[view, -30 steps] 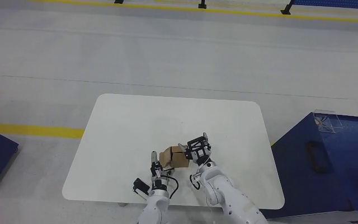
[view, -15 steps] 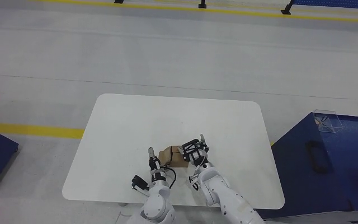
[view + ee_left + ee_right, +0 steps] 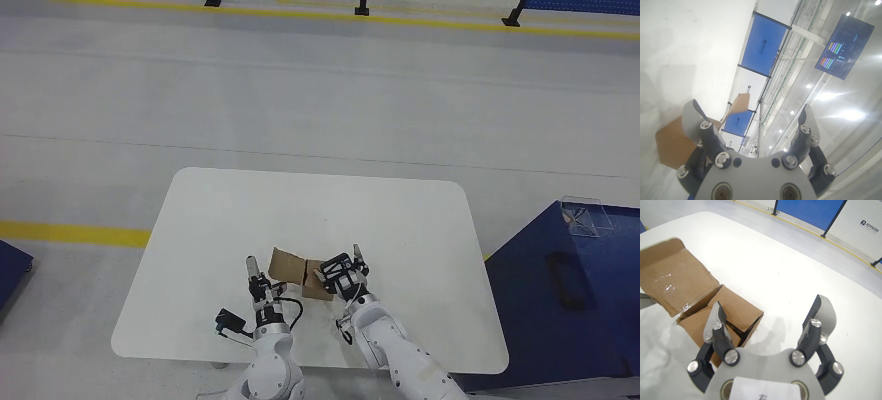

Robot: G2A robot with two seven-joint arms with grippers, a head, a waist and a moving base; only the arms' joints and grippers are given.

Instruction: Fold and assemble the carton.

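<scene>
The carton (image 3: 303, 272), a small brown cardboard box, lies on the white table (image 3: 250, 210) near the robot's edge, between the two grippers. Its long axis seems to run roughly along that near edge, slightly skewed. One large flap (image 3: 672, 275), with scraps of clear tape (image 3: 668, 287) on its inner face, stands raised at the end nearer the left arm, so the open side appears to face up and towards that arm. At the other end the panels look tucked in, with dark seams between them. The step in hand looks like closing that flap, and the folding seems partly done. The right gripper (image 3: 768, 303) has its jaws spread wide. One finger (image 3: 717, 313) lies over the tucked end, though whether it touches cannot be told, and the other hangs over bare table. The left gripper (image 3: 750, 108) is also spread and holds nothing, with one finger (image 3: 692, 121) just beside the carton's open flap. The next move likely calls for the right arm to steady the body while the left pushes the flap down along its crease.
</scene>
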